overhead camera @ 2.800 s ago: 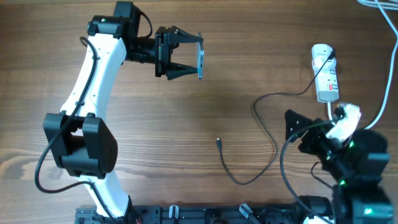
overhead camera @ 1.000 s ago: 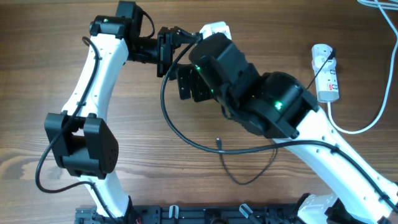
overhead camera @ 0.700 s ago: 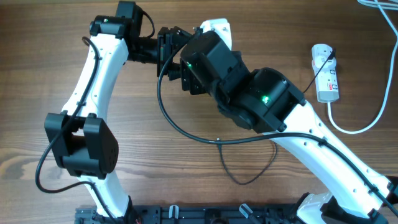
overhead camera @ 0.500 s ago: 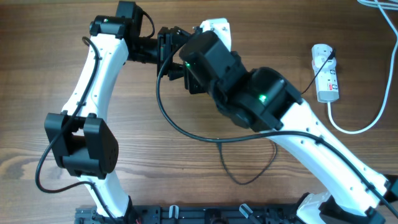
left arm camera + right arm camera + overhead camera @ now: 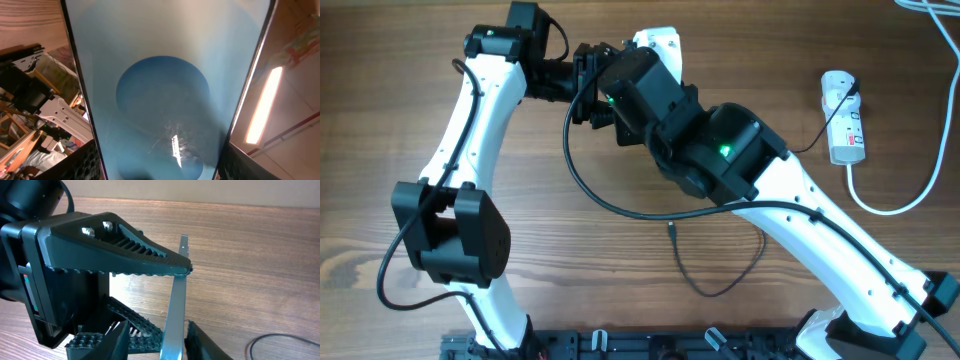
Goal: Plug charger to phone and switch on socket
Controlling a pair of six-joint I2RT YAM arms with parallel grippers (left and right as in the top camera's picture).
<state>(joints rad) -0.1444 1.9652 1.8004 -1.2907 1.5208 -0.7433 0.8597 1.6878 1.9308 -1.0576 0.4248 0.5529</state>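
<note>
My left gripper is shut on the phone, whose blue screen fills the left wrist view, with a dark pad at each lower corner. In the right wrist view the phone shows edge-on as a thin silvery slab between the left gripper's ribbed fingers. My right gripper straddles that edge with narrowed jaws; a gap shows on the left side. Overhead, the right arm hides the phone. The charger cable lies on the table with its tip free and its plug in the socket.
A thick white cord runs from the socket off to the upper right. The right arm stretches diagonally from the lower right corner across the wooden table. The left arm stands along the left side.
The right arm has swung from the lower right up to the phone in the left gripper. Its jaws have narrowed around the phone's edge. The left arm has stayed still.
</note>
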